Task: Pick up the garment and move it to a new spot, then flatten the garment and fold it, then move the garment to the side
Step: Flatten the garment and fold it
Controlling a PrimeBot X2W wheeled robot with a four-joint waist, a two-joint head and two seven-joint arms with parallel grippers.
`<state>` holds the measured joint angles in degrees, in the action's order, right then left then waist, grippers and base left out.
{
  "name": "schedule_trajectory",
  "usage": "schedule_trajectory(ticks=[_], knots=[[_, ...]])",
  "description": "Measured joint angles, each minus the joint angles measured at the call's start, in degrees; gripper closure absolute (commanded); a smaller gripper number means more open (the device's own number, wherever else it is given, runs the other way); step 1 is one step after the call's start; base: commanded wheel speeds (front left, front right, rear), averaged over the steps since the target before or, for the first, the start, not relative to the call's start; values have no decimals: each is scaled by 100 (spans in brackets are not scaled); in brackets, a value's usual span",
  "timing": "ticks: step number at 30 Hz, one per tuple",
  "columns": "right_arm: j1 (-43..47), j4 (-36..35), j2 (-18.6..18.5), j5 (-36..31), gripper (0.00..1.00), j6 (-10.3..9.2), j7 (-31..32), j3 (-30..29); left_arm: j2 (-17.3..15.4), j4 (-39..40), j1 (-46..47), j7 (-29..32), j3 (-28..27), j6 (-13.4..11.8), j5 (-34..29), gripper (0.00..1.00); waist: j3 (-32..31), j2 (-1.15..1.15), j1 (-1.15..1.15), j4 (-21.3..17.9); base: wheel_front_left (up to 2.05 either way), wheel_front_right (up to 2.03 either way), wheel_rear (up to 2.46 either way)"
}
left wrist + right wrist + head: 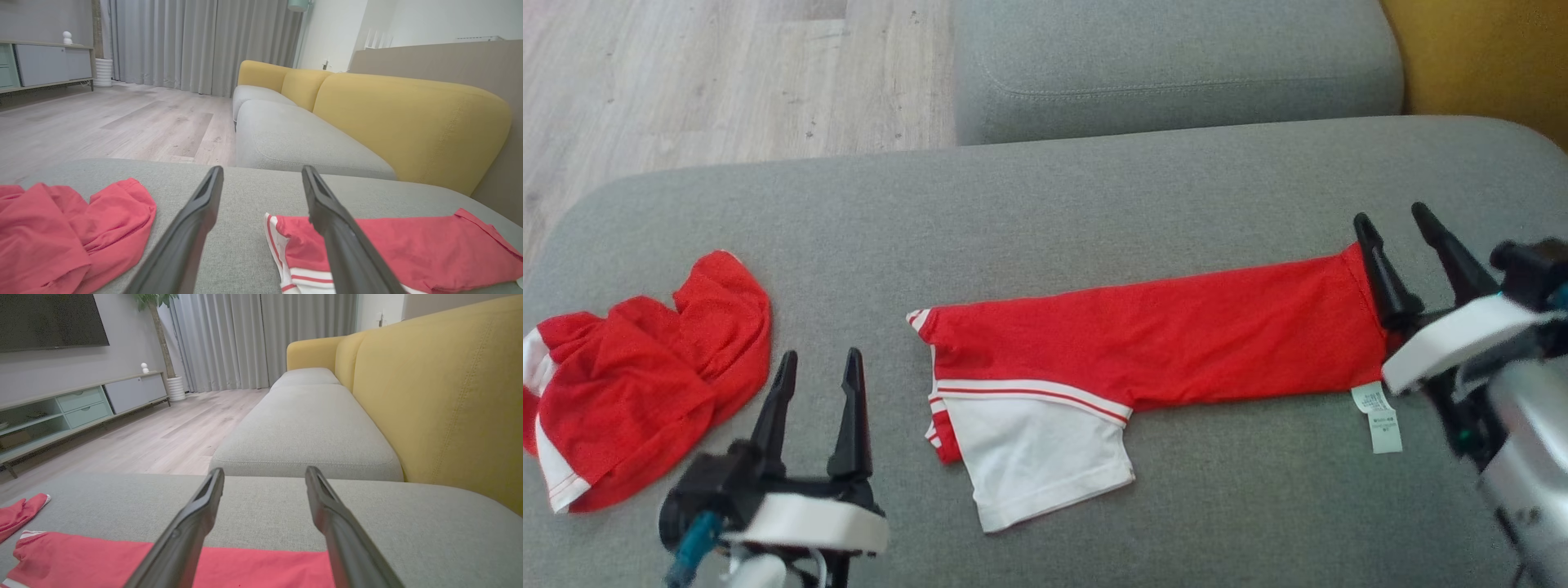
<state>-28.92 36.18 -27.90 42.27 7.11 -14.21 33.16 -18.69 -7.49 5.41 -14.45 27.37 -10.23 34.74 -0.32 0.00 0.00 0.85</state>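
Note:
A red garment point(1152, 339) with a white, red-striped sleeve lies folded into a long strip across the grey sofa seat point(1045, 204); a white care label point(1378, 416) sticks out at its right end. My right gripper point(1395, 224) is open above that right end, nothing between its fingers. In the right wrist view the red garment point(102, 561) runs under the open right gripper point(264, 475). My left gripper point(819, 363) is open over bare seat, between the strip's left end and a crumpled garment point(629, 384). The left wrist view shows the strip point(408, 245) behind its right finger point(327, 212).
A second red-and-white garment point(61, 232) lies crumpled at the seat's left. Another grey seat cushion point(1176, 65) sits beyond, with the yellow backrest point(1486, 57) to the right. Wooden floor point(727, 73) lies past the seat's far-left edge.

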Motion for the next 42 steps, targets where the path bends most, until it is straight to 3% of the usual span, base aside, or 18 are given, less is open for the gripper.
schedule_trajectory(ticks=[4,8,15,19,34,42], knots=[[682,-426,542,-1005,0,0,-1,-1039,522,36,-353,0,-621,297,-546,0,-18,0,0,14,0,0,0],[1416,-620,958,-1685,0,0,-1,-1696,840,-46,-566,0,-983,723,-975,0,-14,0,0,33,0,0,0],[1530,-753,1094,-2295,0,0,13,-2260,1149,-207,-561,-1,-1474,1246,-1438,0,79,0,0,71,0,0,0],[1417,-471,1105,-2622,0,0,248,-2606,1301,-354,-450,-1,-1581,1437,-1629,0,217,0,0,97,0,0,0],[341,1303,1330,-4033,0,0,1269,-4469,1561,-666,134,-1,-1617,1690,-1879,0,966,0,1,373,0,0,0],[114,1568,1633,-4166,0,0,1372,-4853,1574,-693,248,-1,-1616,1738,-1917,0,1231,0,0,399,0,0,0]])
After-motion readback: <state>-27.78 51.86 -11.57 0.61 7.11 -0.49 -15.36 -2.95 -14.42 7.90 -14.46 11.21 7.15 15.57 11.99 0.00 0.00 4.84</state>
